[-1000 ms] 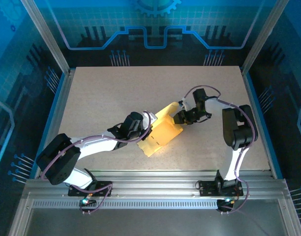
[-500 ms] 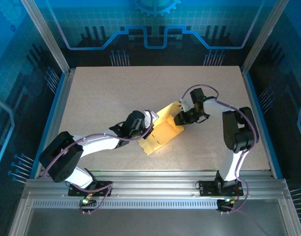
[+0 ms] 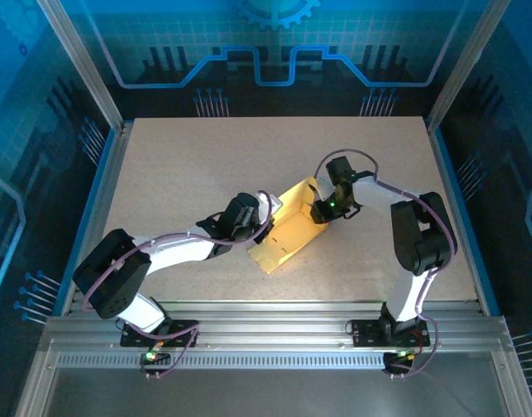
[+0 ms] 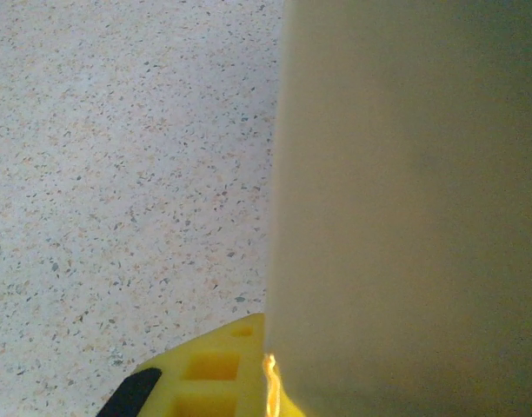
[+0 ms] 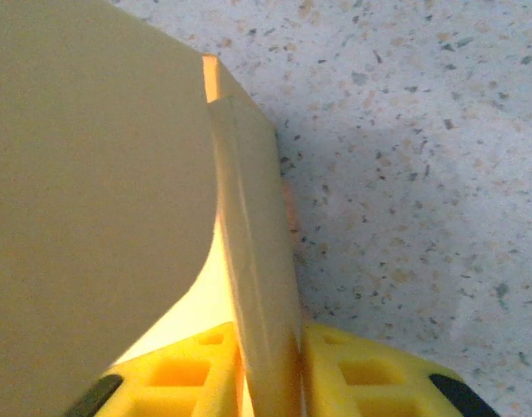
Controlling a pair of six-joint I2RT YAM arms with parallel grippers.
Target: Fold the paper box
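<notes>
Midway | paper box [image 3: 288, 234] is sitting partly formed, flaps not yet tucked | left gripper [image 3: 259, 229] is pinching its side wall | right gripper [image 3: 319, 213] is nipping an end flap [image 5: 253, 287]

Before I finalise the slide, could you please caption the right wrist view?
Right gripper pinching a thin flap of the paper box between its yellow fingers, above the speckled table.
</notes>
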